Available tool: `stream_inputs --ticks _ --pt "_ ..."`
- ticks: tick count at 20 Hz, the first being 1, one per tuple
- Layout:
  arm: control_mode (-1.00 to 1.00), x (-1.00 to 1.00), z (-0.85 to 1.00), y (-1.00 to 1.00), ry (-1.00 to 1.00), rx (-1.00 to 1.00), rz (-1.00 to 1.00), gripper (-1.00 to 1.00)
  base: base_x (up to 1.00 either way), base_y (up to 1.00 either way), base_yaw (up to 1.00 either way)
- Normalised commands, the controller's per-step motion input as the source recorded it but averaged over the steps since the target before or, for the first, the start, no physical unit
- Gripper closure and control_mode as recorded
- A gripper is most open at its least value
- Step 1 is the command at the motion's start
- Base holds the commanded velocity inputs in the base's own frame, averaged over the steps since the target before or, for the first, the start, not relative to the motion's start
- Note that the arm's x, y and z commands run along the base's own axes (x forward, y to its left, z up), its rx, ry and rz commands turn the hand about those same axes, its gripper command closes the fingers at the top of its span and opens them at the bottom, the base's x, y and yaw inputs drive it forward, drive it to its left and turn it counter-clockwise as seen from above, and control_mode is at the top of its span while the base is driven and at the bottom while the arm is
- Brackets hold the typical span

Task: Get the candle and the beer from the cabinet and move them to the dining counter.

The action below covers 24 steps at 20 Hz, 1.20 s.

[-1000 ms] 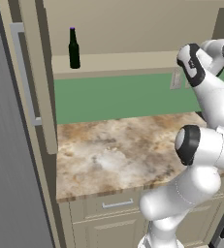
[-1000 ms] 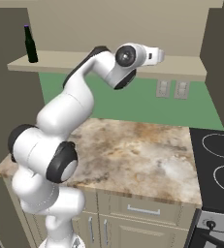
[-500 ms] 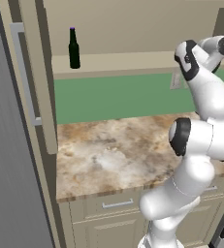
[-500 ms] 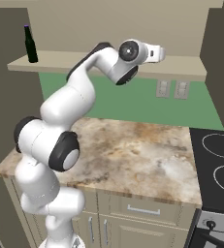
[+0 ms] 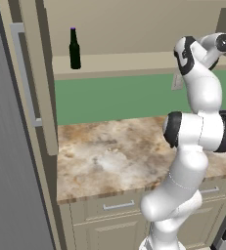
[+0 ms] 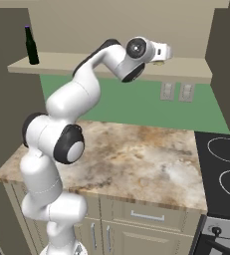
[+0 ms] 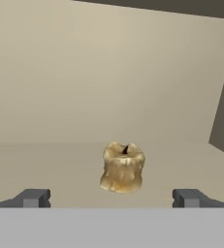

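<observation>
One lumpy, waxy tan-gold candle point(image 7: 122, 167) with a dark wick sits on the smooth beige cabinet point(image 7: 60, 97) shelf, centred ahead of the gripper point(image 7: 112, 197), whose two dark fingertips point(image 7: 32, 197) stand wide apart, holding nothing. One slim dark glass beer point(image 5: 75, 48) bottle, purple-capped, stands upright at the shelf's far left. Below lies a marbled brown-and-cream stone worktop point(image 5: 109, 156).

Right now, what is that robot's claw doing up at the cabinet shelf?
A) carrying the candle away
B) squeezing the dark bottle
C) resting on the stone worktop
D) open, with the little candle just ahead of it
D: in the hand view the gripper is open, fingertips apart, and the candle sits untouched on the cabinet shelf just beyond them.
</observation>
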Motion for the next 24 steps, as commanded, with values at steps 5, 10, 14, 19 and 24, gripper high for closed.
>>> stream_inputs --ticks 5,10,14,19,24 --pt "-1.0 0.08 0.0 -0.03 0.01 0.0 0.0 -1.0 0.0 0.0 0.0" --pt "-1.0 0.06 0.0 0.0 0.0 0.0 0.0 -1.0 0.0 0.0 0.0" --pt "-1.0 0.14 -0.02 -0.07 0.0 0.01 0.0 -1.0 0.0 0.0 0.0" --pt "-1.0 0.16 -0.23 -0.08 -0.03 0.0 0.0 -1.0 0.0 0.0 0.0" --pt "-1.0 0.2 -0.17 -0.12 -0.02 0.01 0.0 -1.0 0.0 0.0 0.0"
